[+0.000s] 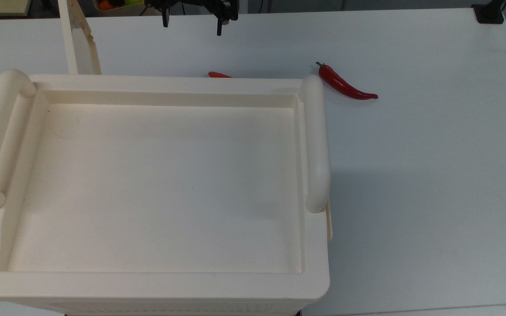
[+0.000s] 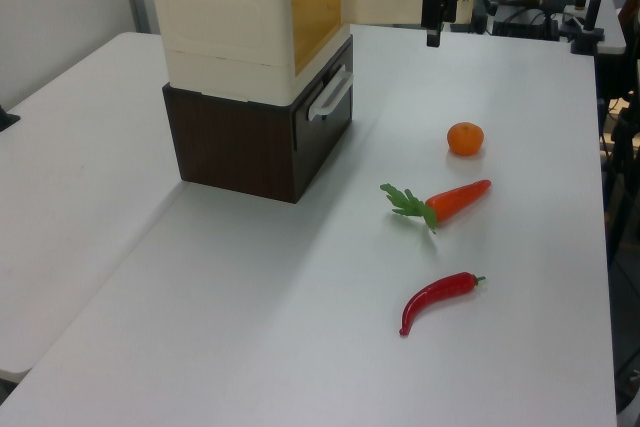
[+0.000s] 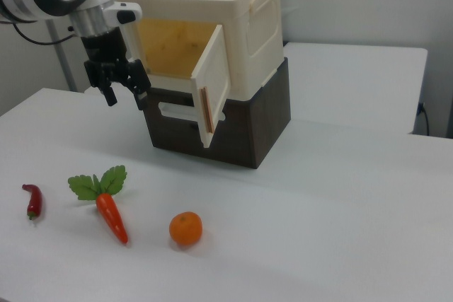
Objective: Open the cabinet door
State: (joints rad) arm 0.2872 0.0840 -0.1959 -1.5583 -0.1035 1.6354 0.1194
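**Cabinet door swung wide, gripper clear of it**

We see the cabinet (image 3: 212,40) — a cream box with a recessed top and two rounded tube handles (image 1: 316,145) — sitting on a dark brown drawer unit (image 3: 233,129) on the white table (image 1: 433,175). The cabinet door (image 3: 212,93) stands wide open, hinged at the side of the opening nearer the right view's right, its free edge pointing out toward the camera there. Behind it the yellowish interior (image 3: 170,47) is exposed. In the top view the door (image 1: 79,41) shows as a thin upright panel beyond the cabinet's far rim, toward the top view's left.

The gripper (image 3: 124,90) hangs in the air in front of the opening, at the right view's left, apart from the door and from the cabinet. Its two fingers are spread with nothing between them — in the top view (image 1: 191,24) the black fingertips point down with a plain gap.

On the table lie a red chili pepper (image 3: 32,199), a carrot (image 3: 110,213) with green leaves, and an orange (image 3: 185,228), all well apart from the cabinet. In the left view the orange (image 2: 465,138) lies nearest the gripper (image 2: 432,22), the carrot (image 2: 445,202) next and the chili (image 2: 438,297) farthest.
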